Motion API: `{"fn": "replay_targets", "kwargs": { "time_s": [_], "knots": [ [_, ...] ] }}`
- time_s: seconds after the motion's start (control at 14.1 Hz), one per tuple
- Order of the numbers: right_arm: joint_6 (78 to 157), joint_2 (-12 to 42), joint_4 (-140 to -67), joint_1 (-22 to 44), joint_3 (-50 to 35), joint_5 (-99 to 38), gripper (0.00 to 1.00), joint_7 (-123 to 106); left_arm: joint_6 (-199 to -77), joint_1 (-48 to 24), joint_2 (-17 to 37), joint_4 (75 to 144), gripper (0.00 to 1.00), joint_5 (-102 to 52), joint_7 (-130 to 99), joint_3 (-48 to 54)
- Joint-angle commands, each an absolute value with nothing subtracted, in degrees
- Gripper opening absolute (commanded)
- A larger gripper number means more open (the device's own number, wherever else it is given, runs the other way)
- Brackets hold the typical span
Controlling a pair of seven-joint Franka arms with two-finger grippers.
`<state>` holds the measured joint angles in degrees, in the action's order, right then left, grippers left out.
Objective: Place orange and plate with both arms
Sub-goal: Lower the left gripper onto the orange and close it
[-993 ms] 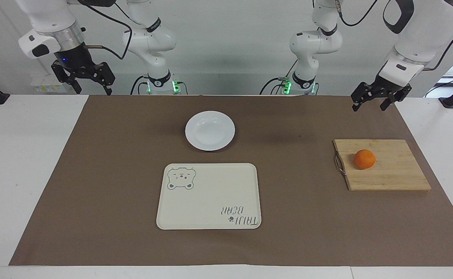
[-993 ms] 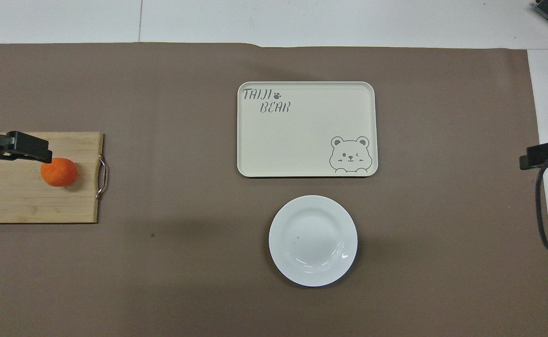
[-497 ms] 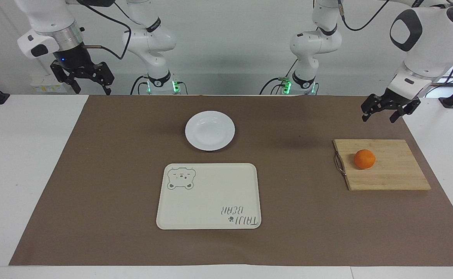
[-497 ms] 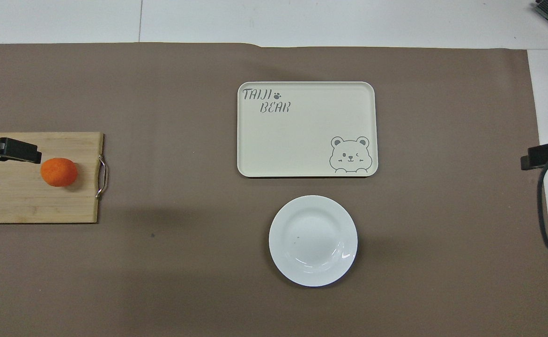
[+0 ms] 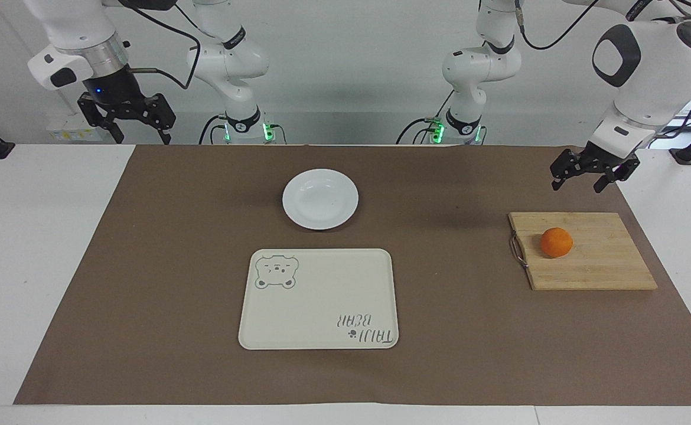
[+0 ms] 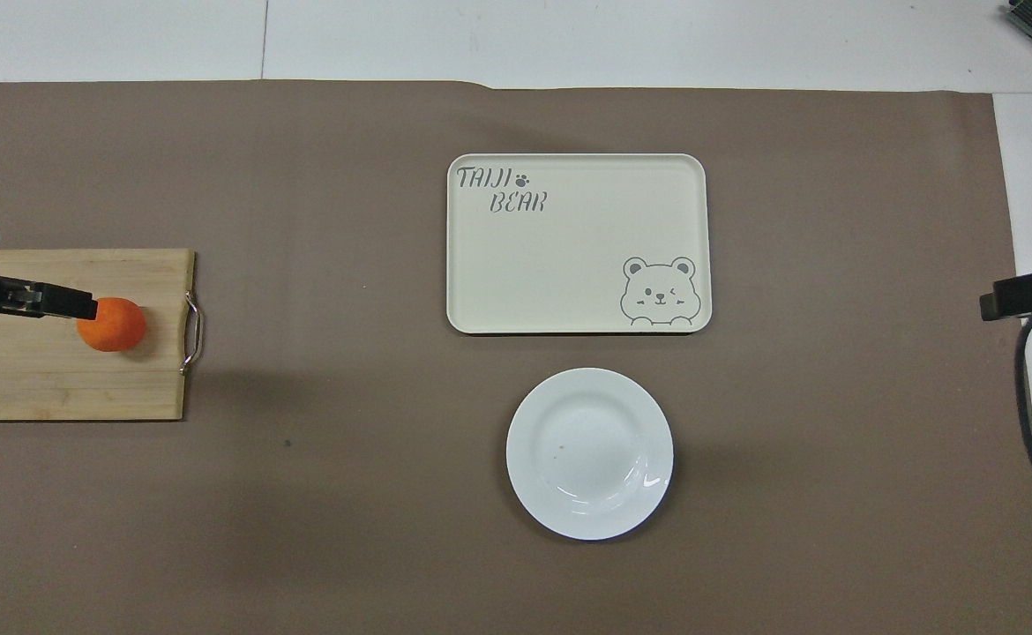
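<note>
At upper left of the facing view you have the right gripper (image 5: 137, 131), black two-fingered, hung over the bare white table edge with fingers spread wide and nothing between them; this arm waits.

Centre frame: the round glossy white plate (image 5: 320, 198) lies flat on the brown paper mat (image 5: 162, 283), empty. Just below it in frame sits the cream rectangular bear-print tray (image 5: 318, 298), also empty. Judgement: the tray is the likely drop site, and you find the plate close beside it so the left arm has a short carry.

Right of frame: the pale bamboo cutting board (image 5: 582, 251), metal handle toward the tray, carries the small round bright-orange fruit (image 5: 556, 242), resting free near the handle end.

Upper right: the left gripper (image 5: 579, 182) hangs above the mat by the board's upper edge, fingers fully apart, empty, clear of the orange. Overhead it overlaps the fruit, but that is height only. Judgement: you are at the approach to the orange; nothing placed yet.
</note>
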<state>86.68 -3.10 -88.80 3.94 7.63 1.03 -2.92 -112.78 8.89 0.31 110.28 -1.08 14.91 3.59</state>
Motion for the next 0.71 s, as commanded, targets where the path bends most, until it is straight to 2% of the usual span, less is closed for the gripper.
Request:
{"fn": "replay_targets", "kwargs": {
  "time_s": [0.0,0.64],
  "knots": [
    [87.63,-2.9,-89.47,2.03,7.82,0.53,1.0,-4.75,-116.88,10.89,1.84,112.76,1.0,-0.35,16.79,4.04],
    [87.71,-4.39,-91.93,1.05,7.82,0.61,1.0,-4.31,-133.32,12.22,8.95,121.02,1.0,-0.35,18.54,4.04]
  ]
}}
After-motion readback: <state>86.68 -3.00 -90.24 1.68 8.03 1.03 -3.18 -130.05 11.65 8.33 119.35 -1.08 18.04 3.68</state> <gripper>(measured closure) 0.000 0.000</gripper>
